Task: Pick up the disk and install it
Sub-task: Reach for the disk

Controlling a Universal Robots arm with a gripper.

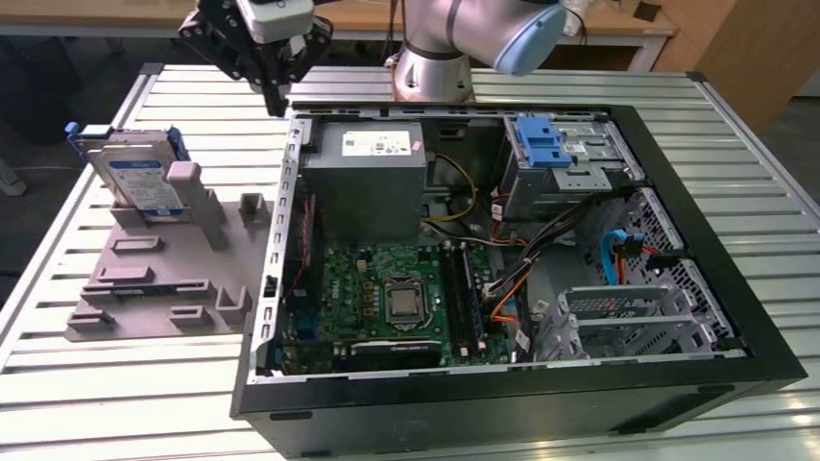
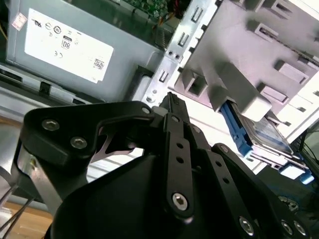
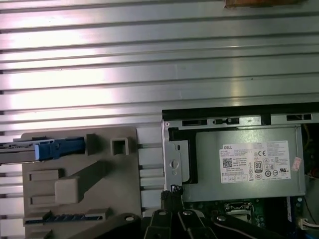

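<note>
- Gripper (image 1: 275, 98) hangs empty, fingers pressed together, over the computer case's (image 1: 513, 413) rear corner.
- Disk (image 1: 133, 176) stands on edge in a grey stand (image 1: 160, 259) beside the case.
- Best approach, I judge: spread wide, square to the disk's blue frame, and grip it evenly.

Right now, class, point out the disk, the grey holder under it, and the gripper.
disk (image 1: 138, 182), exterior view, on its labelled face.
grey holder (image 1: 180, 261), exterior view, on its flat base.
gripper (image 1: 275, 101), exterior view, at its fingertips.
</note>
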